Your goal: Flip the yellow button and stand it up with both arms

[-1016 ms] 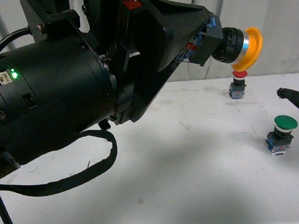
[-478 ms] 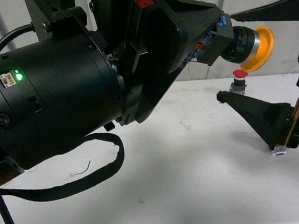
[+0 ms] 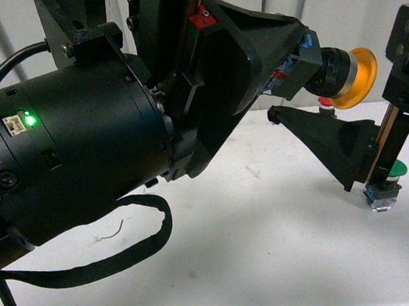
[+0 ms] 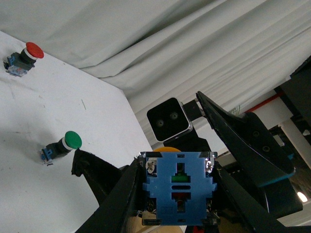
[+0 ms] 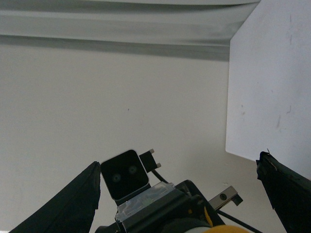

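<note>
In the front view the yellow button point(image 3: 354, 77) is held in the air, lying sideways with its orange-yellow cap pointing right. My left gripper point(image 3: 293, 63) is shut on its blue block base. The left wrist view shows that blue base point(image 4: 178, 187) end-on between the left gripper point(image 4: 178, 194) jaws, with a sliver of the cap behind it. My right gripper point(image 3: 275, 50) is open, with one finger above the cap and one finger point(image 3: 325, 139) below it, neither touching. In the right wrist view the cap point(image 5: 221, 228) sits at the frame's edge between the spread jaws of the right gripper point(image 5: 179, 162).
A green-capped button point(image 3: 386, 183) stands on the white table point(image 3: 256, 249), partly behind the right gripper's lower finger. A red-capped button point(image 3: 324, 102) shows behind it, near the curtain. A black cable point(image 3: 127, 253) hangs from the left arm over the table.
The right gripper has come in from the right and risen, so its open fingers now bracket the yellow cap. The left gripper with the button has shifted slightly right.
</note>
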Action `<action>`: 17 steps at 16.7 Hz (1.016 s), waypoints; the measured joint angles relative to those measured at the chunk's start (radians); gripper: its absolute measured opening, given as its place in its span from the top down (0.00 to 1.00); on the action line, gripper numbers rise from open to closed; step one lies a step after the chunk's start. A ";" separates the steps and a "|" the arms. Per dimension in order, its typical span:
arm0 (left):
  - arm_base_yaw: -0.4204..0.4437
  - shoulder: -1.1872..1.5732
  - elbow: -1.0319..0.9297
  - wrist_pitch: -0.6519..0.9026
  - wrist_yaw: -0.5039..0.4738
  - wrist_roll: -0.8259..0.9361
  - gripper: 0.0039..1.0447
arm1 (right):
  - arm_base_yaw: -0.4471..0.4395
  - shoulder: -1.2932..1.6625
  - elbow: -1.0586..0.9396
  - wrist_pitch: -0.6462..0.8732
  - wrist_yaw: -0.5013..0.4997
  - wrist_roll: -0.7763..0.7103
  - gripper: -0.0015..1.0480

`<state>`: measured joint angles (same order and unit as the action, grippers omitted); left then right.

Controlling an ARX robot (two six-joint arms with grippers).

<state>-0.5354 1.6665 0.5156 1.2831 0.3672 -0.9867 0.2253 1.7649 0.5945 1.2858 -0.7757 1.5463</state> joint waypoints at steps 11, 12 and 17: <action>0.000 0.000 -0.010 0.011 -0.001 -0.024 0.67 | 0.016 -0.021 0.005 -0.005 0.025 -0.003 0.70; 0.000 0.000 -0.010 0.010 0.000 -0.023 0.67 | 0.016 -0.021 0.004 -0.005 0.026 -0.003 0.70; -0.001 0.000 -0.012 0.008 0.000 -0.023 0.61 | 0.015 -0.021 -0.001 -0.005 0.026 -0.014 0.70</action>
<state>-0.5362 1.6665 0.5034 1.2911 0.3676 -1.0092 0.2405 1.7439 0.5934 1.2808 -0.7502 1.5326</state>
